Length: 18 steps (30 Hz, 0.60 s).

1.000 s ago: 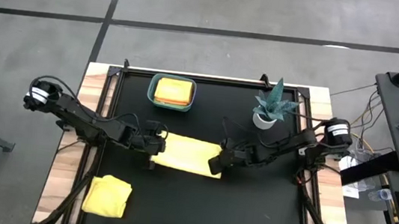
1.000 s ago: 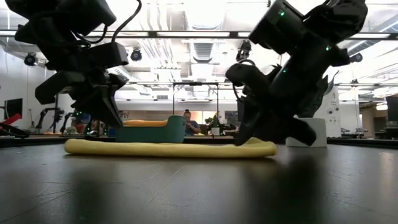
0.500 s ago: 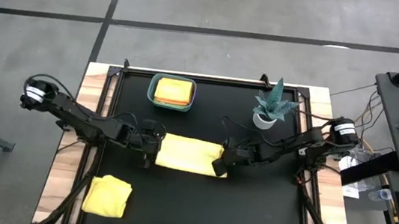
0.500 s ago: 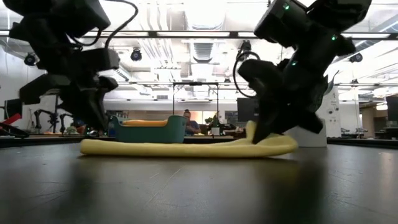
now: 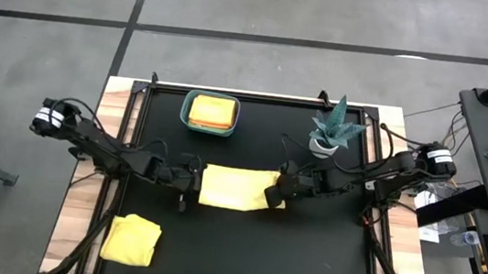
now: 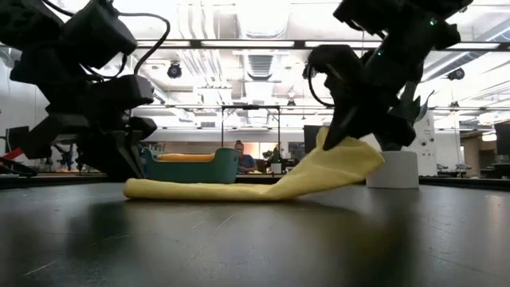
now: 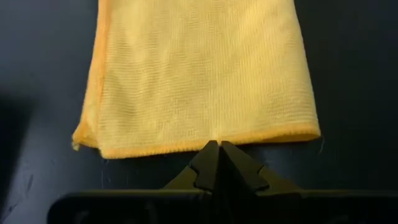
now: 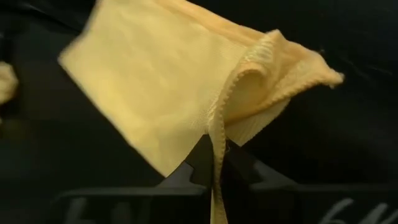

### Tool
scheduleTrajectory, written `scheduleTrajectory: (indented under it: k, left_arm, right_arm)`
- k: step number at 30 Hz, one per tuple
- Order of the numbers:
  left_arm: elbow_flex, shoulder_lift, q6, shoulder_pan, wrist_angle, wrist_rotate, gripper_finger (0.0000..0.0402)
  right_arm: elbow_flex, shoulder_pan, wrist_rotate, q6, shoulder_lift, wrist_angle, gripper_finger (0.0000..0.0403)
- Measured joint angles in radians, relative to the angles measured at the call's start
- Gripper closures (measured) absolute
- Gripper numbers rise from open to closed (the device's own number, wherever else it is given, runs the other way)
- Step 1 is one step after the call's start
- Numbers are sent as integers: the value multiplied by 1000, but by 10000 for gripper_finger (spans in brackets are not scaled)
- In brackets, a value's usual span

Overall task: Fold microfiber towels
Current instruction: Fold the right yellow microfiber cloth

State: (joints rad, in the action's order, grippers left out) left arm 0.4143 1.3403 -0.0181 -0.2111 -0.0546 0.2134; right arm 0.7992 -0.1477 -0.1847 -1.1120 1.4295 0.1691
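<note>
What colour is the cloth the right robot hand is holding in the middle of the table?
Yellow towel; the left wrist view shows it best.

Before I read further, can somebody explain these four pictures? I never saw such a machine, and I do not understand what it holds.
It is a robot with two dark arms at a black table. One picture looks down from above, one looks level across the table, and two come from cameras on the wrists. A yellow towel lies in the middle. The right gripper is shut on its edge and lifts that end; the left gripper is shut beside the opposite edge. Another yellow towel lies folded at a near corner. A teal bin holding folded cloths and a small potted plant stand at the back.
</note>
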Motion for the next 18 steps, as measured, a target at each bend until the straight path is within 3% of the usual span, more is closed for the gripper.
scheduleTrajectory:
  k: [5, 18]
  left_arm:
    - [-1, 50, 2, 0, -47, 0, 398]
    - [-2, 68, 5, 2, -76, 1, 398]
  right_arm:
    - [68, 0, 0, 32, 34, -34, 394]
    - [388, 24, 9, 182, 295, 9, 394]
